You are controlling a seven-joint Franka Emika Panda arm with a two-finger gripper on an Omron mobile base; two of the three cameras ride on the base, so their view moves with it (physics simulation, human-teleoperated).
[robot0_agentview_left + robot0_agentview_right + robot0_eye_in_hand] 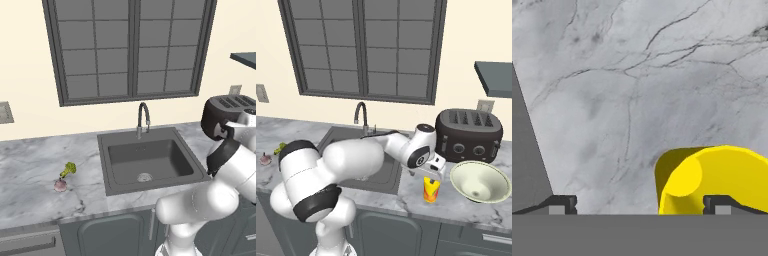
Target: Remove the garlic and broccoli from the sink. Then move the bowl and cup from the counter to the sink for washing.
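- A dark grey sink (150, 162) is set into a grey-and-white marble counter (30, 165) beneath a large dark-framed window (131, 47); a curved black tap (143, 119) rises at its back edge.
- The basin holds only its pale round drain disc (144, 177).
- On the counter well to the left of the sink, the yellow-green broccoli (68, 170) lies just behind the pinkish garlic (60, 185), the two close together.
- In the right base view, the white arm reaches across the sink's front corner to the counter on the right.
- The gripper (431, 173) hangs directly over the yellow cup (431, 190), its fingers spread wide apart and holding nothing.
- In the hand view, the cup's open mouth (717, 177) sits below one dark fingertip (717, 204) (the other tip stands far off over bare marble).
- The cup stands upright near the counter's front edge.
- Just right of the cup sits the wide cream-green bowl (480, 182), upright on its base.
- A dark four-slot toaster (469, 131) stands behind the bowl against the wall.
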